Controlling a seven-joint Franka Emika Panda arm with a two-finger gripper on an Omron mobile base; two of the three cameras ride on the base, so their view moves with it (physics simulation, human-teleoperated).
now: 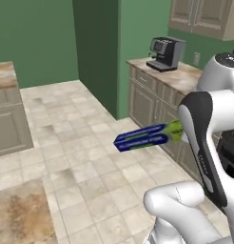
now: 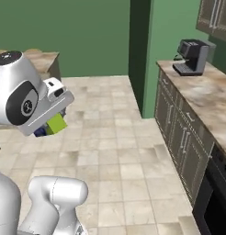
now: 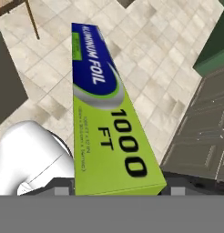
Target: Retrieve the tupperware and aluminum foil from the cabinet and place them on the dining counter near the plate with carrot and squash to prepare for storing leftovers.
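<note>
The jaws are clamped on the green end of the aluminum foil box [image 3: 109,123]; the fingers themselves show on either side of the box's near end in the hand view, and the box hangs in mid-air off the hand with nothing else under it. The gripper [image 1: 181,131] sits at the box's near end, tucked against the white and black forearm.

From the left base view the aluminum foil box [image 1: 142,137] sticks out level from the hand toward nine o'clock, blue for most of its length, green next to the hand, high over the tiled floor [image 1: 85,157]. In the right base view a small green corner of the box [image 2: 56,124] shows under the white wrist.

In the hand view the box runs from six o'clock up toward eleven o'clock, its blue half lettered "ALUMINUM FOIL", its green half "1000 FT".

Beyond it, at about one o'clock in the left base view, a coffee machine [image 1: 165,52] stands on a marbled counter [image 1: 178,76] over grey base cabinets [image 1: 150,100]. Wall cabinets [image 1: 204,16] hang above. A green wall [image 1: 97,52] juts out beside the counter's end. Another counter [image 1: 4,76] stands well apart at nine o'clock.
</note>
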